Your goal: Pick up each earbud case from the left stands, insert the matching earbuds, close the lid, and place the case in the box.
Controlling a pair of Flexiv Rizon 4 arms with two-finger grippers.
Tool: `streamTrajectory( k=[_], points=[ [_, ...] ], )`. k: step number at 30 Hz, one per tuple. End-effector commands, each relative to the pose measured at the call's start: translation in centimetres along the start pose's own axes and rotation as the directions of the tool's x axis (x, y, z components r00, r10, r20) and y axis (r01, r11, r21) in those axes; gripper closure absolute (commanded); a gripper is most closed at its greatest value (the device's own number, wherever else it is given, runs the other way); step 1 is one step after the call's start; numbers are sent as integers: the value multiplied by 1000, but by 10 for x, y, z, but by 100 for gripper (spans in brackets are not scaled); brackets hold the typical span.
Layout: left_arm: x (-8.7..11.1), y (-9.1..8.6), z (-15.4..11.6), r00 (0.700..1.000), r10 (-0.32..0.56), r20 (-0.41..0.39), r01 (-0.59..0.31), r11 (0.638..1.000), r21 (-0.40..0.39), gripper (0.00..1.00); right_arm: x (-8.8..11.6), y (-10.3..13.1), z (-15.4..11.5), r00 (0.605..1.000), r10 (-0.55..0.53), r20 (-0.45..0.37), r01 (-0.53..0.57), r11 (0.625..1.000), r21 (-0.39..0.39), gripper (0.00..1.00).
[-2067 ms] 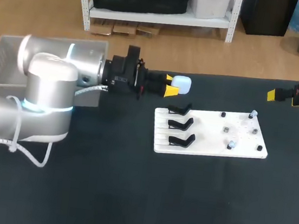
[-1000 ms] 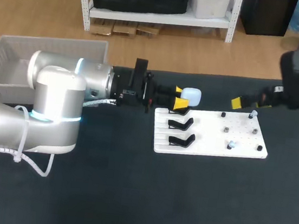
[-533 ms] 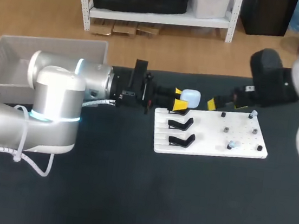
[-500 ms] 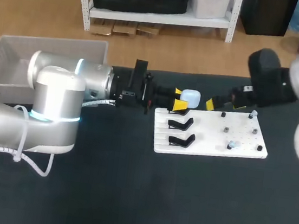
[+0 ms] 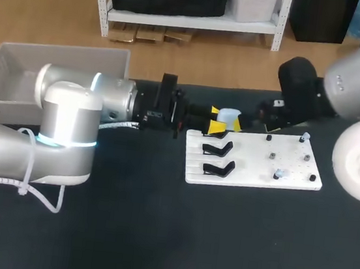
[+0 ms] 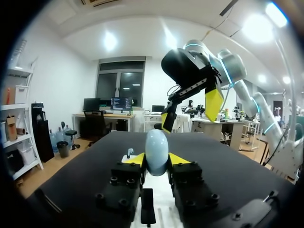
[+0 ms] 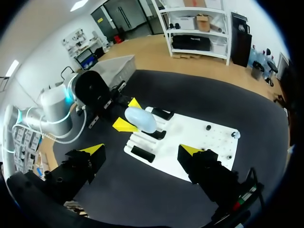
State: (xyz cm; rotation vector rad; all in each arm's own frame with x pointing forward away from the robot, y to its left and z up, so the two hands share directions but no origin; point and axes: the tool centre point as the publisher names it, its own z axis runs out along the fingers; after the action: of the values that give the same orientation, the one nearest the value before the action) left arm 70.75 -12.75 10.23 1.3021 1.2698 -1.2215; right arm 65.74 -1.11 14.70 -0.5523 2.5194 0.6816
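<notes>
Above black table (image 5: 154,236), open right fingers (image 7: 93,150) have neared the case (image 6: 156,152) clamped by left fingers (image 6: 134,159).

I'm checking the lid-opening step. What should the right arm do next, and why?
Probably lower the open right gripper onto the case to open it. The left gripper is shut on the case and holds it above the edge of the white board. The case looks closed, and the right gripper hangs above it with its fingers spread wide.
</notes>
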Motion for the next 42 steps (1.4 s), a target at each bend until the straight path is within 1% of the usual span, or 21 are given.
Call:
streamTrajectory(
  k=[1, 10, 19, 25, 42],
  points=[
    [3, 3, 1, 1000, 12, 13, -12, 1000, 0, 100, -6, 0, 6, 1000, 7, -19, -8, 1000, -5, 0],
    [3, 4, 1, 999, 36, 32, -35, 999, -13, 100, -5, -5, 17, 998, 26, -54, -25, 1000, 16, 0],
    [3, 4, 1, 999, 36, 32, -35, 999, -13, 100, -9, -7, 27, 998, 21, -63, -18, 999, 50, 0],
    [3, 4, 1, 999, 36, 32, -35, 999, -13, 100, -9, -11, 33, 998, 38, -55, -34, 997, 66, 0],
    [3, 4, 1, 999, 36, 32, -35, 999, -13, 100, -12, -22, 36, 997, 67, -40, -64, 994, 88, 0]
  ],
)
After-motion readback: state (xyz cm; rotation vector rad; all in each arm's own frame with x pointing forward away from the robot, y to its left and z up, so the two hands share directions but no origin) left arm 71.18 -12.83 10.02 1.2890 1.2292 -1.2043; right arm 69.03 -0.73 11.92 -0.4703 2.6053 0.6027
